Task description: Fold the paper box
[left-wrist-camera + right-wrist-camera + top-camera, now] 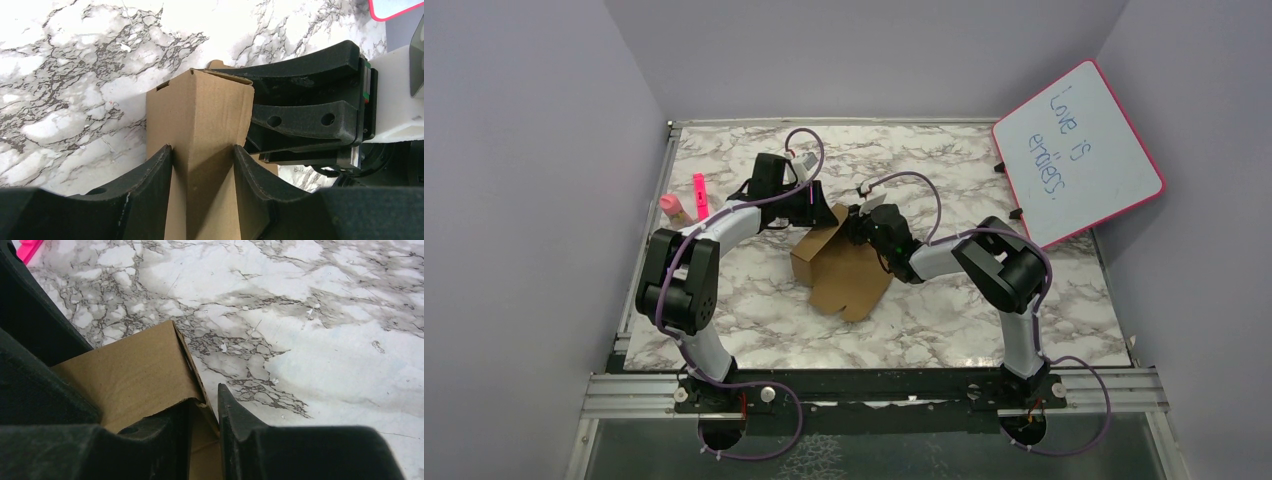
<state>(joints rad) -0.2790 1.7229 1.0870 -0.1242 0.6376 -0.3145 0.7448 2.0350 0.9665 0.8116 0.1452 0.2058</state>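
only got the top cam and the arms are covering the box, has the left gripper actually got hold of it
observer: Yes. In the left wrist view, a folded ridge of the paper box fills the left gripper and touches it on both sides.
operator: and the right one, is it gripping too
observer: In the right wrist view, a thin cardboard edge sits in the narrow gap of the right gripper. I can't tell whether it is pinched.
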